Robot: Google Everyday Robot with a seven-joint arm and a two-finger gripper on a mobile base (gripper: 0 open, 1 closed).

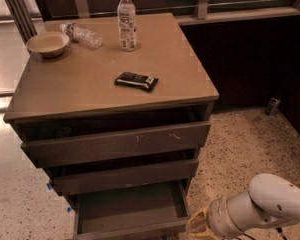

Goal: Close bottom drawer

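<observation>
1. Speckled floor (pixel 240 154) spreads beneath and behind the pincer (pixel 197 225), which hangs low on a white arm (pixel 270 204).
2. Whether the pincer is apart or together, I cannot tell.
3. Three drawers stand to its left. The bottom drawer (pixel 127 209) is pulled well out, its right front corner just beside the pincer. The middle drawer (pixel 122 176) and top drawer (pixel 115 144) sit higher, each slightly out.
4. Well above and left of the pincer, the worktop (pixel 90 89) carries two bottles, an upright bottle (pixel 126 21) and a lying bottle (pixel 82 34), plus one bowl (pixel 47 43) and one dark packet (pixel 136 80).
</observation>
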